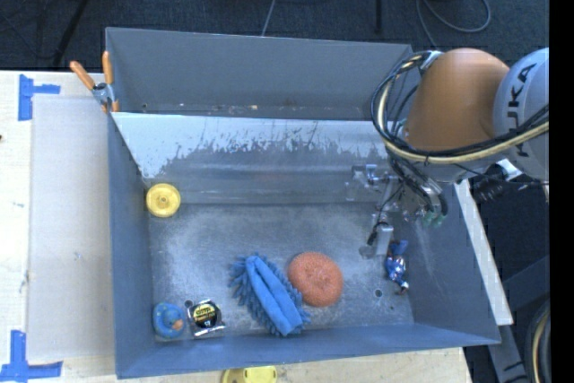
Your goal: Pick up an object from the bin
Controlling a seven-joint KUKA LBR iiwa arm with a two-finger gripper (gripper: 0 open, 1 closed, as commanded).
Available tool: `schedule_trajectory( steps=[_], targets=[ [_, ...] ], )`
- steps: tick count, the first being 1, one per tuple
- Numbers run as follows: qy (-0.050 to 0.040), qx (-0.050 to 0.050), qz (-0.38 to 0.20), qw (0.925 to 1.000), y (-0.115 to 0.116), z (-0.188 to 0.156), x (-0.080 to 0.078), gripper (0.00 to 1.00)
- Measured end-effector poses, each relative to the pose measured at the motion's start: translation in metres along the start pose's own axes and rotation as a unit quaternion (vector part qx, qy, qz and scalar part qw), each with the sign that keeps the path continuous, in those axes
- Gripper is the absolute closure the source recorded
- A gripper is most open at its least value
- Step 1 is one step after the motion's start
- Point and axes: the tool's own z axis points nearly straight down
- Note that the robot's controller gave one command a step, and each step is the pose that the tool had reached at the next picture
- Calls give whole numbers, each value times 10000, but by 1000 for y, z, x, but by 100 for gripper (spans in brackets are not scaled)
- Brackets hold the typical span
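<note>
We judge the pick barely begun: our hand (384, 238) hangs low in the bin (269, 161), clenched or released we cannot tell, with nothing seen in it, a small blue thing (395, 269) lying just beside it and an orange ball (315, 276) farther off, all yet to lift.

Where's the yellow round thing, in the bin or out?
In: the yellow round thing lies on the bin floor near its left wall, apart from the rest.

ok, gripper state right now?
Gripper: cannot tell whether open or closed; nothing visibly held; it is close to a small blue object by the bin's right wall.
</note>
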Motion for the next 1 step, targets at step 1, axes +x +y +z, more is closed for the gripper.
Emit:
schedule_trajectory(
  steps=[1],
  targets=[
    [-38, 4, -5, 10000, 0, -4, -2, 0]
  ],
)
